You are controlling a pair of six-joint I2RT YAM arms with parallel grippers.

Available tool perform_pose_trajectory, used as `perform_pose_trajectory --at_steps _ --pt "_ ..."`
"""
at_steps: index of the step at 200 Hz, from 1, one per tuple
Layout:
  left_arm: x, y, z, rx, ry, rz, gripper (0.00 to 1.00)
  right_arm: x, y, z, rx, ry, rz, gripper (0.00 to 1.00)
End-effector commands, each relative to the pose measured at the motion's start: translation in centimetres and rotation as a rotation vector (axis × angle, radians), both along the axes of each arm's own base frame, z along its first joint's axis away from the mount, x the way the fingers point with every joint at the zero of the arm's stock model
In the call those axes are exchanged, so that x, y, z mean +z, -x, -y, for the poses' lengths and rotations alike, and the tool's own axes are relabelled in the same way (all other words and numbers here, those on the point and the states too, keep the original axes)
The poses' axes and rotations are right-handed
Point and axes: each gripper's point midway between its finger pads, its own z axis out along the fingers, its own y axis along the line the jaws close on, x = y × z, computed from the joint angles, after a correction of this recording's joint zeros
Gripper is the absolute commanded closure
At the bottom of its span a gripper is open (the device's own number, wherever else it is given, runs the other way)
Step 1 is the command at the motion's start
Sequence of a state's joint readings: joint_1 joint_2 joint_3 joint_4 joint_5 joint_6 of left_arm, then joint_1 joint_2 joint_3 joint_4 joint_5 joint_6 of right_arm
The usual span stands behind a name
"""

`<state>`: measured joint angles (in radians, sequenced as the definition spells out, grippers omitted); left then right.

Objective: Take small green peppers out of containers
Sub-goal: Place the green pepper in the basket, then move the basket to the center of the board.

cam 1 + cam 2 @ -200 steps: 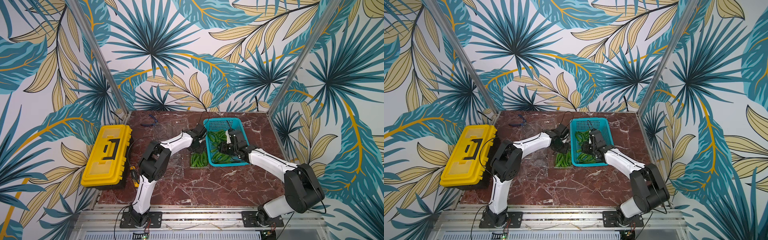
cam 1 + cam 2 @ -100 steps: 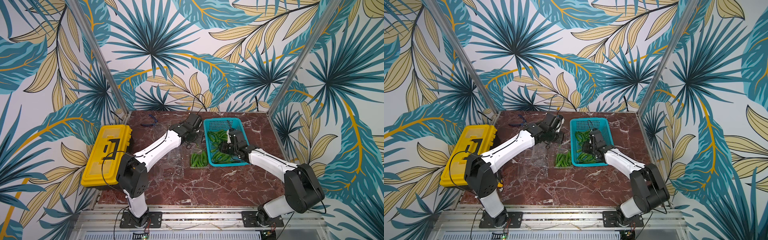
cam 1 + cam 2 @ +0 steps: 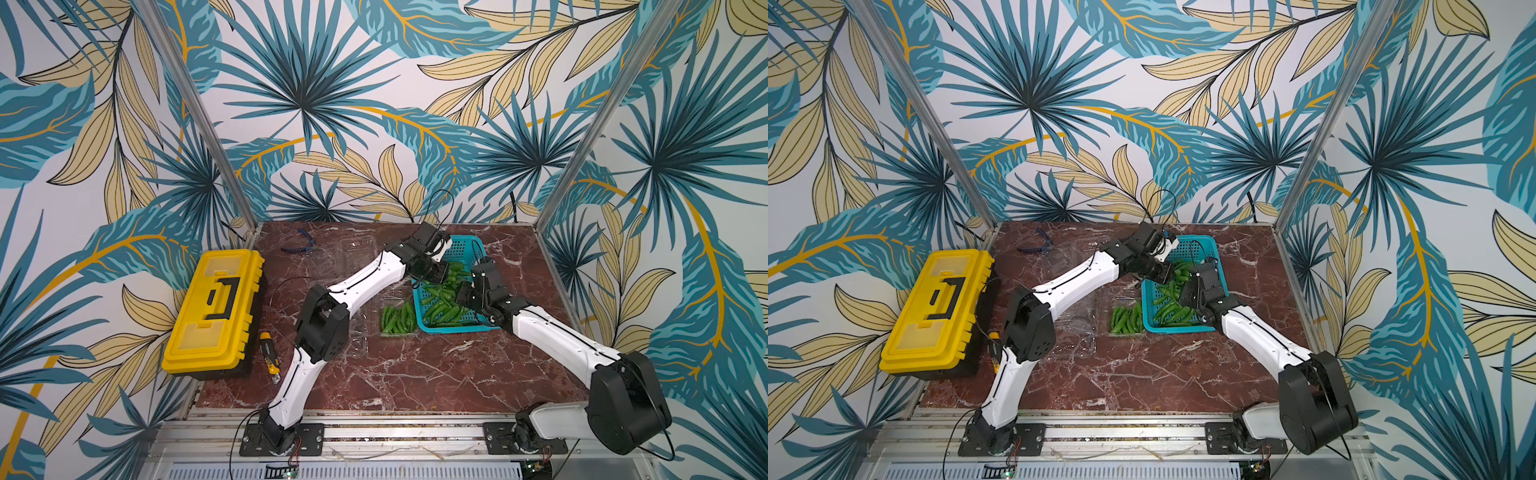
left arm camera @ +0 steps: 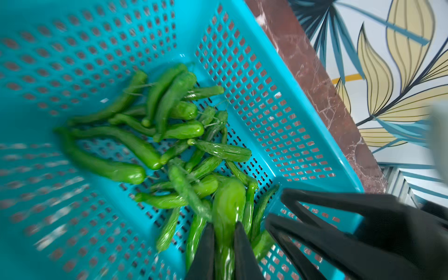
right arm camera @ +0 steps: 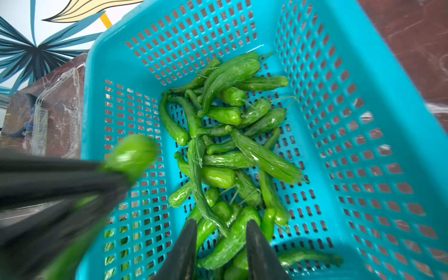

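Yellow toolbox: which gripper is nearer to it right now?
Left. The left gripper holds a pepper over the toolbox-side edge of the teal basket; the right gripper hangs farther across it, away from the yellow toolbox.

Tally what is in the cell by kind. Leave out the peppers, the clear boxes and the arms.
toolbox: 1
basket: 1
pliers: 1
utility knife: 1
Total: 4

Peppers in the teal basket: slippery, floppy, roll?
Likely slippery: the peppers look glossy. Probably stiff: the held pepper juts from the left hand without drooping. Curved and piled in the basket, they may drag neighbours, not roll.
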<state>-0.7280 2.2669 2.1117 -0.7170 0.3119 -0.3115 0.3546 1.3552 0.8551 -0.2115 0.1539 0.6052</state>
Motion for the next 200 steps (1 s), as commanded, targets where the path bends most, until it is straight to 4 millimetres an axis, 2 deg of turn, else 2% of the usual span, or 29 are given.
perform_pose_trajectory --at_steps 1,37,48,83,110,123,125,130,151,161,174,193,200 --pt "2.1 -0.4 1.2 -0.015 0.072 -0.005 0.99 -1.7 1.8 1.4 -0.020 0.054 -0.064 0.64" --pt "0.8 -0.2 1.4 -0.013 0.074 -0.049 0.86 -2.5 2.5 1.6 -0.025 0.045 -0.079 0.64" --pt "1.1 -0.1 1.4 -0.013 0.076 -0.048 0.70 -2.7 2.6 1.5 -0.020 0.040 -0.084 0.64" --pt "3.7 0.1 0.7 -0.019 0.084 0.014 0.39 -2.5 2.2 0.8 0.005 0.023 -0.090 0.64" --pt "6.4 -0.1 -1.5 0.044 0.065 0.111 0.38 -1.0 1.7 -0.7 0.088 0.003 -0.057 0.64" --pt "8.7 -0.3 -3.5 0.113 0.095 0.180 0.37 0.2 1.5 -2.3 0.167 -0.005 -0.016 0.64" --pt "8.3 -0.3 -3.9 0.125 0.091 0.179 0.37 0.4 1.5 -2.7 0.183 -0.006 -0.008 0.64" --pt "9.3 -0.4 -4.9 0.163 0.110 0.202 0.37 0.9 1.6 -3.5 0.220 -0.003 0.010 0.64" --pt "9.4 -1.4 -10.8 0.362 0.129 0.212 0.35 3.4 1.8 -7.9 0.398 -0.023 0.101 0.63" --pt "8.6 -2.0 -14.0 0.464 0.119 0.184 0.35 3.8 2.4 -10.4 0.501 -0.039 0.109 0.62" --pt "6.5 -2.3 -17.8 0.564 0.087 0.139 0.35 3.6 3.5 -13.8 0.640 -0.053 0.085 0.62" --pt "3.2 -2.3 -21.6 0.663 0.063 0.049 0.35 1.9 4.7 -17.4 0.772 -0.044 0.025 0.62" --pt "2.1 -2.1 -22.6 0.693 0.061 0.011 0.35 0.5 5.5 -18.0 0.795 -0.036 -0.041 0.62"
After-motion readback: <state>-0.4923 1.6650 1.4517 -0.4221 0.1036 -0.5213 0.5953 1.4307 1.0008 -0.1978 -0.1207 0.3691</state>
